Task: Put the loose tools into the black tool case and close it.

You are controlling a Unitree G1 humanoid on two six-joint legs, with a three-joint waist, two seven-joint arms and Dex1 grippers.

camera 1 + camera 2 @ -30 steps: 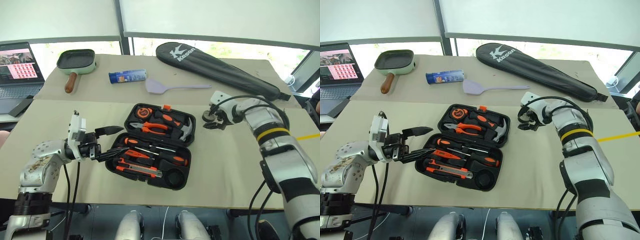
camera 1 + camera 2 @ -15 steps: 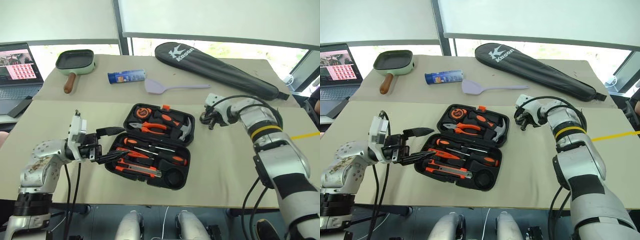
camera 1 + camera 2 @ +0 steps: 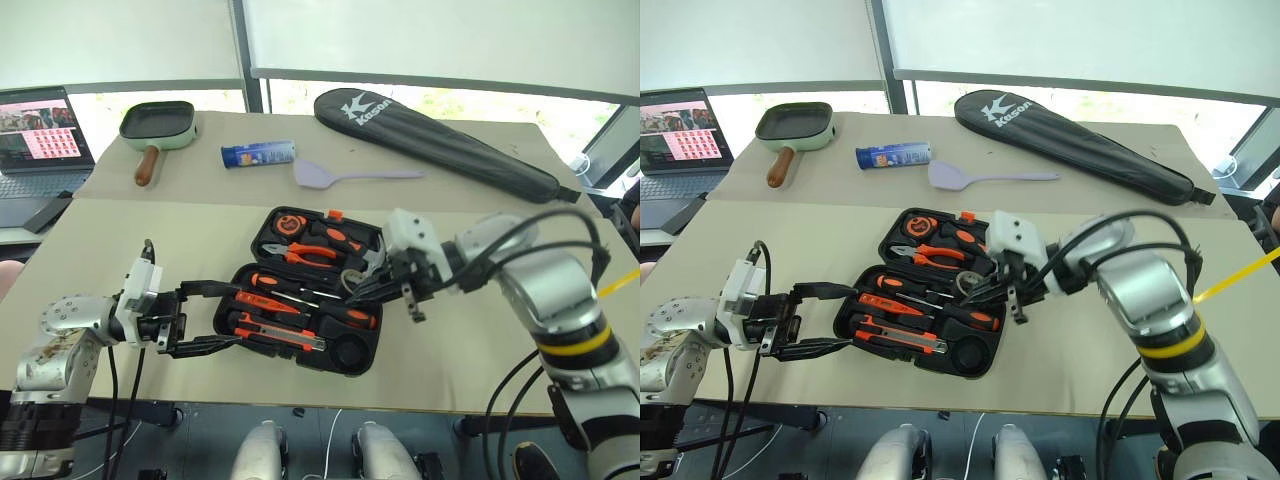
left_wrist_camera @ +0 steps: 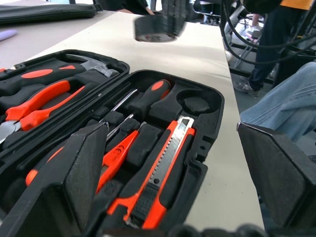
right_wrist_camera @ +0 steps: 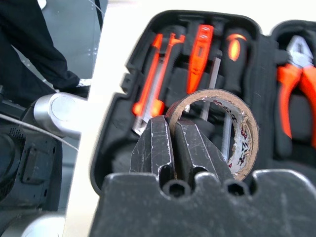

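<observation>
1. A laptop (image 3: 38, 130) sits at the far left edge, beside the table (image 3: 470, 350).
2. A green pan (image 3: 157, 125) with a brown handle lies at the table's far left.
3. The left gripper (image 3: 205, 318) hangs low over the table just left of the case, its two black fingers (image 4: 81, 182) spread wide with nothing between them, pointing toward the case's near half.
4. A blue can (image 3: 258, 154) lies on its side behind the case, with a lilac spatula (image 3: 345, 174) to its right.
5. The black case (image 3: 232, 300) lies open near the table's middle. Its far half holds pliers, a hammer and a tape measure.
6. In the near half lie a knife (image 4: 163, 173), a tester pen (image 5: 198, 49) and a screwdriver (image 4: 148, 96), each in its recess. A round recess (image 4: 196, 104) at the right end of that half is bare.
7. The right gripper (image 5: 173, 148) is above the case's right part, fingers pinched tight on the wall of the tape roll (image 5: 247, 133), one finger inside the ring and one outside. The roll is clear of the case.
8. A long black racket bag (image 3: 440, 140) lies across the far right of the table.
</observation>
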